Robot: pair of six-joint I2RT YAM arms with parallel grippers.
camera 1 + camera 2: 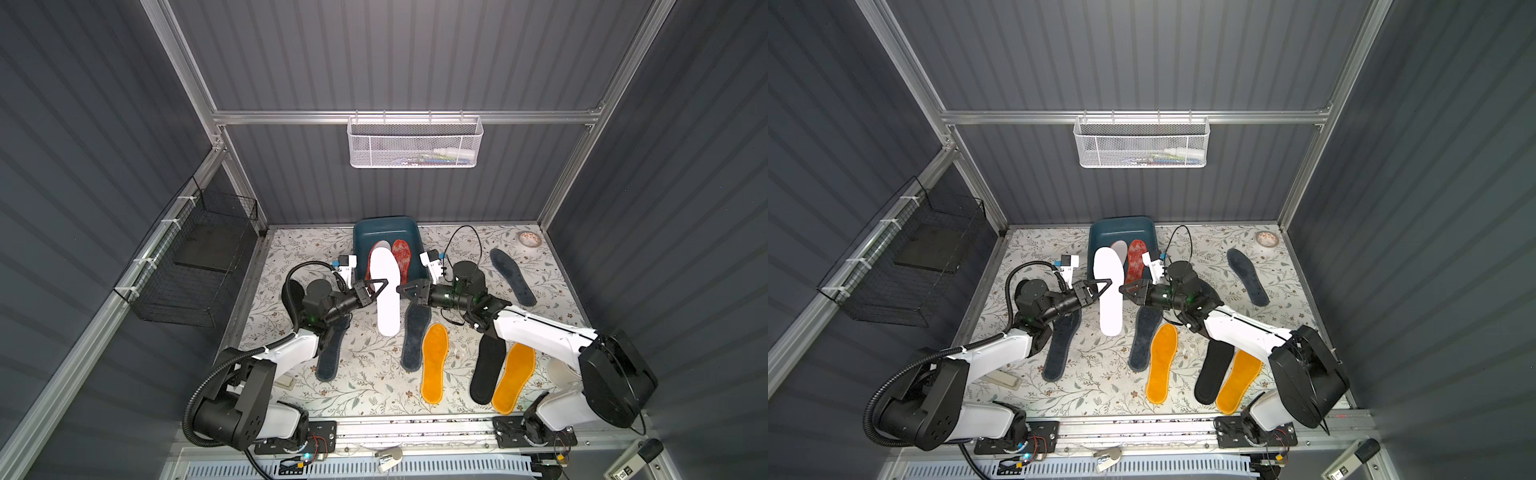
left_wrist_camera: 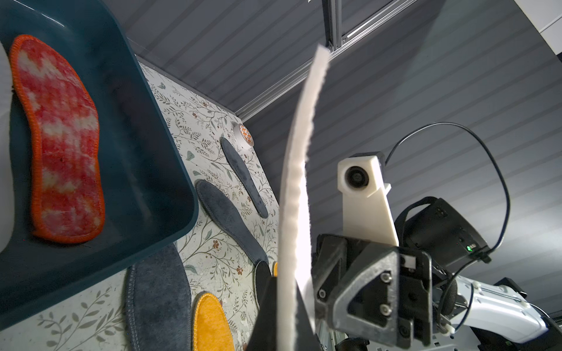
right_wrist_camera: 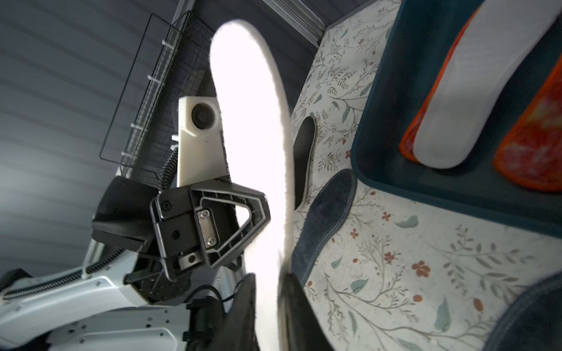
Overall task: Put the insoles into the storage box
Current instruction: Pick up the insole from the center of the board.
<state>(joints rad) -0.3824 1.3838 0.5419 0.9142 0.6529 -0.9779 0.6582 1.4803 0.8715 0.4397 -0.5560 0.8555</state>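
Near the storage box [image 1: 384, 221], we find the left gripper [image 1: 381, 286] clamped on the white insole [image 1: 386, 309]; the right gripper [image 1: 402, 289] straddles it, and we cannot tell whether it grips.

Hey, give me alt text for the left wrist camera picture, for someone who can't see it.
A white insole, seen edge-on, rises from the left pincer that grips it, with the right pincer close beside it. Nearby, the teal storage box holds a mottled red-orange insole, on a floral table.
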